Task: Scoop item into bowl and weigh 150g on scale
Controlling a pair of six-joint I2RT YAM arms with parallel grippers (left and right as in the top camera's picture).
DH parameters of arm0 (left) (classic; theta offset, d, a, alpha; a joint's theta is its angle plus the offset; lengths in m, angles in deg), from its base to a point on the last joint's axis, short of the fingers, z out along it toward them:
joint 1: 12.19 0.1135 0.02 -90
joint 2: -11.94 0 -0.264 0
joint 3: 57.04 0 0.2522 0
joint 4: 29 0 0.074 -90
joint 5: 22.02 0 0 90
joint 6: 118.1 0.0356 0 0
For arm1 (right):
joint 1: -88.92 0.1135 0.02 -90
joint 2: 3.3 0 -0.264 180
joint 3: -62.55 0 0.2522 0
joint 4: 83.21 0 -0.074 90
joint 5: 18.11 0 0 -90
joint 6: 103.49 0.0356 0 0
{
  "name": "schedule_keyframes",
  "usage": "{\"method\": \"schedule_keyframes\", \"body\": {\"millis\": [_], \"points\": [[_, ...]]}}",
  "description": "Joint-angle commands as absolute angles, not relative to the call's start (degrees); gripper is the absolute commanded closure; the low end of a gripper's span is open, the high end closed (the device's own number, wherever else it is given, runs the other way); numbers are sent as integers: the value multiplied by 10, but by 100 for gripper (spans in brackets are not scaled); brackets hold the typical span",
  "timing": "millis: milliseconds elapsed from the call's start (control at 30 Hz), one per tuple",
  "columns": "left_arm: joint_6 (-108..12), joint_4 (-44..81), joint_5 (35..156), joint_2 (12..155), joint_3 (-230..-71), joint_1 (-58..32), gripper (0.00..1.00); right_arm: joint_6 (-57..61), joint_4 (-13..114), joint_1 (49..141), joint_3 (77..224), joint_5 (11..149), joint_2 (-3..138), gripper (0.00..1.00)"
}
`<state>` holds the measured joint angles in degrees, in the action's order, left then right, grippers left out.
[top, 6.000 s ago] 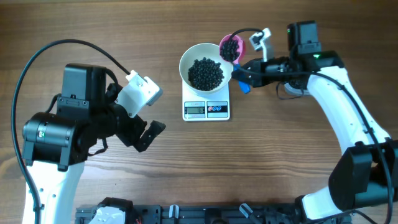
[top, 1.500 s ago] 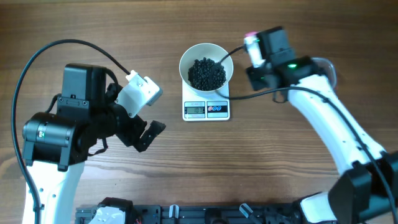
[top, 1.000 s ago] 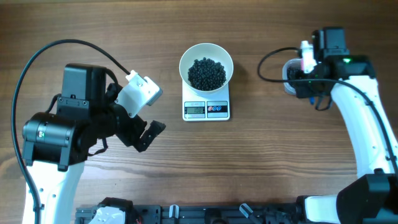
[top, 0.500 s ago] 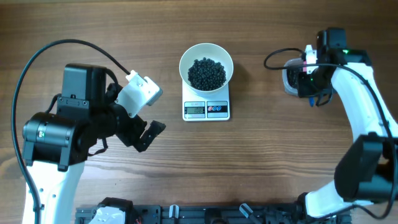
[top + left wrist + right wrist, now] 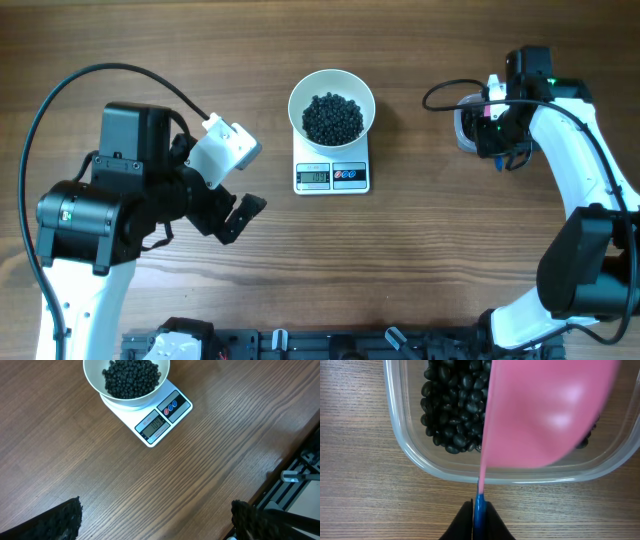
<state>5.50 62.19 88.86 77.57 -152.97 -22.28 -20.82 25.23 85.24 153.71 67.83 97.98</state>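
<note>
The white bowl stands on the small white scale, holding a heap of black beans. My right gripper is shut on the blue handle of a pink scoop. The scoop's cup hangs over a clear tub of more beans. From overhead, the right gripper sits at the far right by that tub. My left gripper is open and holds nothing. It hovers over bare wood, with the bowl and scale ahead of it.
The left arm fills the left side of the table. A black cable loops beside the tub. A dark rail runs along the near table edge.
The right arm swung from the bowl out to the tub on the right with the scoop, then settled there. The left arm, bowl and scale have not moved.
</note>
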Motion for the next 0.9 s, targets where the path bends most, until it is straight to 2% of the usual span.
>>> {"method": "schedule_keyframes", "body": {"millis": [0,100,133,167,533,700,867], "points": [[62,622,896,774,-1540,-219,0,-210,253,852,1545,685,988,84],[62,622,895,774,-1540,-219,0,-210,253,852,1545,686,988,85],[62,622,896,774,-1540,-219,0,-209,253,852,1545,686,988,94],[62,622,896,774,-1540,-219,0,-209,253,852,1545,686,988,96],[62,622,896,774,-1540,-219,0,-208,252,852,1545,686,988,96],[62,622,896,774,-1540,-219,0,-193,251,852,1545,686,988,85],[62,622,896,774,-1540,-219,0,-178,251,852,1545,689,988,81]]}}
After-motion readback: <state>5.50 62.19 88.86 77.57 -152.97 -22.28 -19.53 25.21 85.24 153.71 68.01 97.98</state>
